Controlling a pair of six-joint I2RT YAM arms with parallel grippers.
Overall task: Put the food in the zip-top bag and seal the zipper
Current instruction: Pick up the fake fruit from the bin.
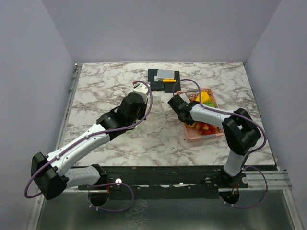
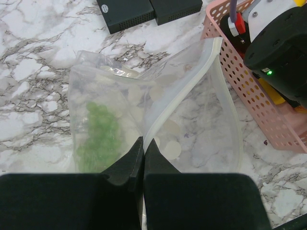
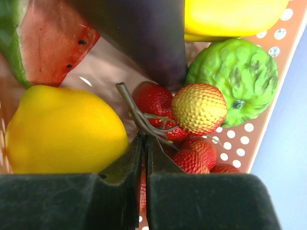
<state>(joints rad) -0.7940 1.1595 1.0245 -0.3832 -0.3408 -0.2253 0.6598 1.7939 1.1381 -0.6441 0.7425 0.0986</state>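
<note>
Pinching zip-top bag (image 2: 192,120) rim with left end effector (image 2: 144,148), right end effector (image 3: 144,143) clamped on berry stem (image 3: 132,108), yellow fruit (image 3: 62,129) to its left

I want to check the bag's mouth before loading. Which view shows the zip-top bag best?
Left wrist: the zip-top bag fills the frame, mouth open, rim pinched by the left end effector. Top external shows it small, partly behind the left arm. Right wrist shows none.
</note>
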